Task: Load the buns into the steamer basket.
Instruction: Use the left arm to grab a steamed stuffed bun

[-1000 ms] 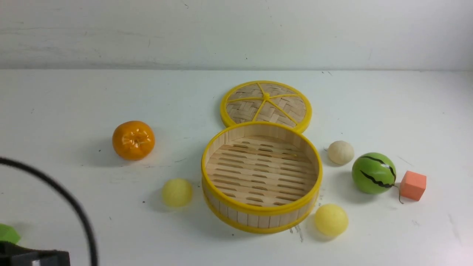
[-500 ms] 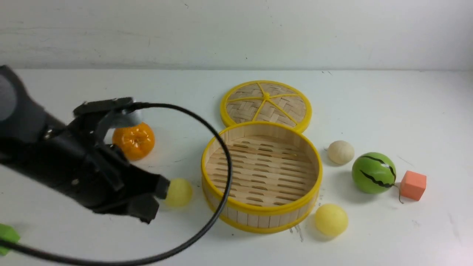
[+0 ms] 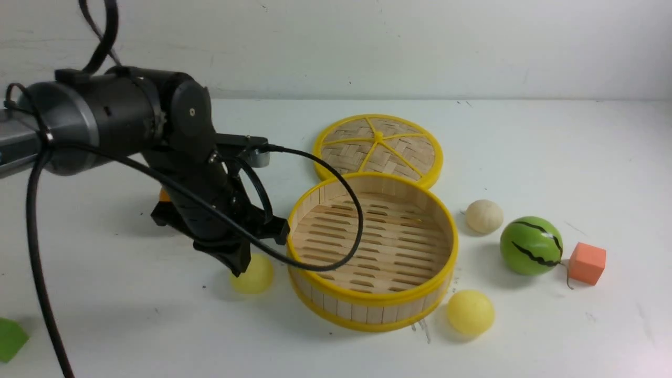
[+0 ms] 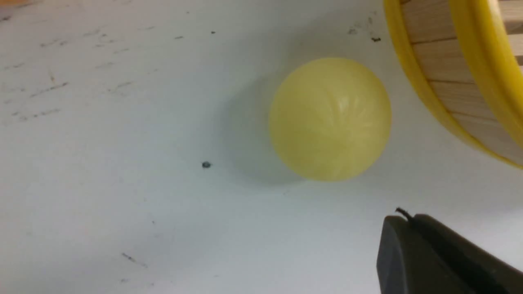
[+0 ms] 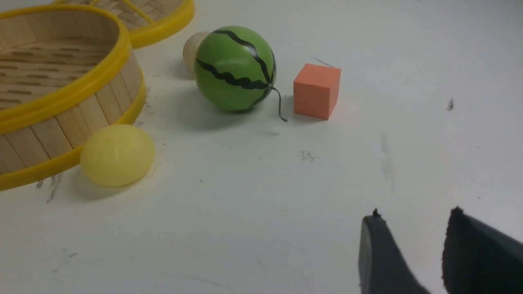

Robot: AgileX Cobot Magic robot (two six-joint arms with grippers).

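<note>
Basket (image 3: 367, 310) is flanked by yellow bun (image 3: 252, 274) at eight o'clock, second yellow bun (image 3: 470, 312) at five, white bun (image 3: 484, 216) at two. Left gripper (image 3: 239, 265) is held closed near the first; right gripper (image 5: 413, 214) is parted.

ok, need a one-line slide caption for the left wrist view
Closed left gripper near a pale yellow bun resting on the table beside the steamer basket.
</note>
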